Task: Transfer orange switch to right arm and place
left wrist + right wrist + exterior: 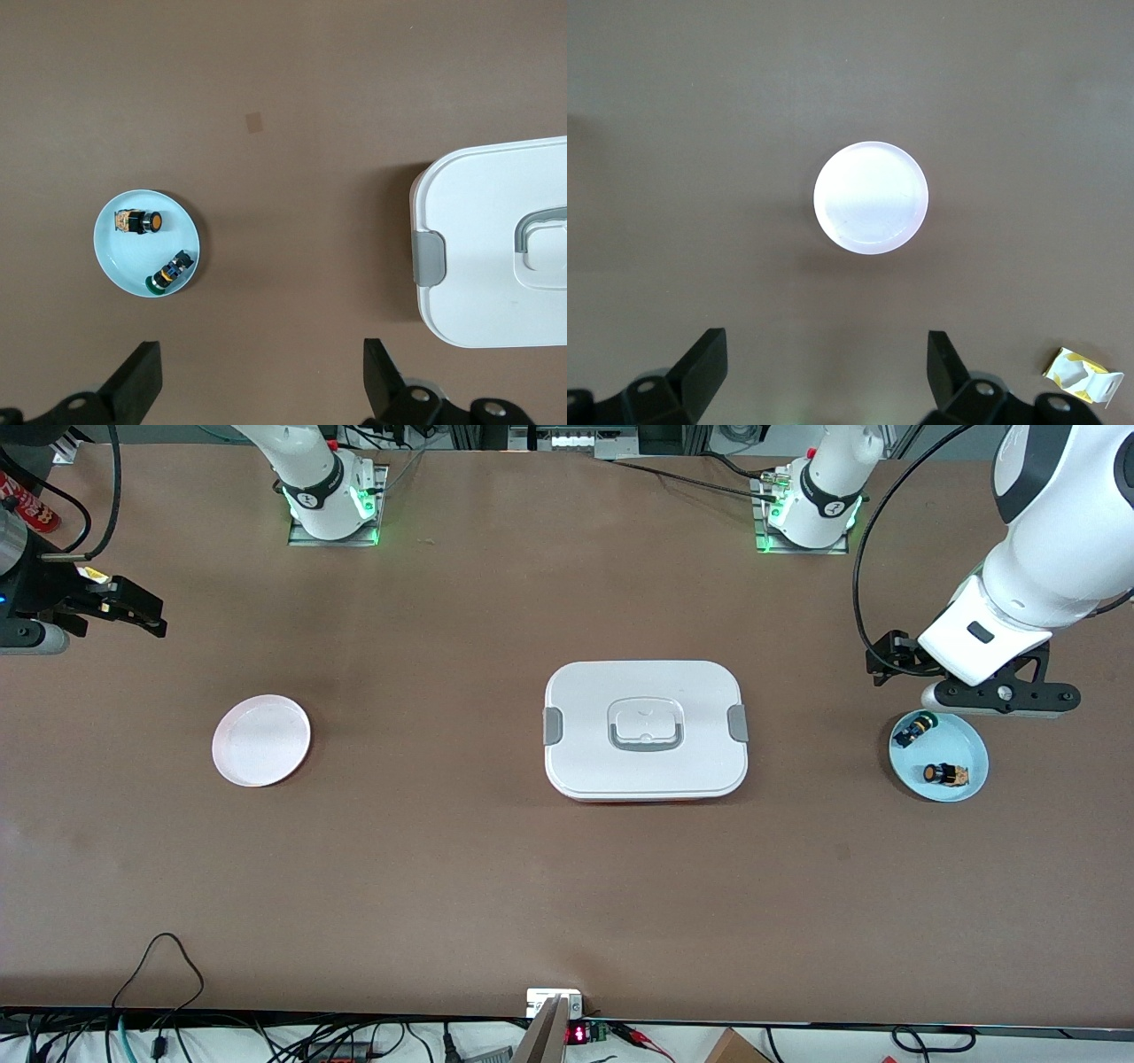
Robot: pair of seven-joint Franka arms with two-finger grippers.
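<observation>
The orange switch (943, 774) (140, 221) lies on its side in a light-blue dish (968, 746) (111, 257) at the left arm's end of the table. It is nearer the front camera than a green-capped switch (915, 729) (170, 273) in the same dish. My left gripper (1001, 696) (261, 356) hangs open and empty over bare table beside the dish's rim. My right gripper (133, 607) (827, 347) waits open and empty in the air at the right arm's end of the table, with a pale pink plate (261, 740) (871, 197) in its wrist view.
A white lidded box (645, 729) (496, 239) with grey side clasps and a handle sits mid-table between dish and plate. A small yellow-and-white scrap (1083, 374) lies on the table near the right gripper. Cables run along the front edge.
</observation>
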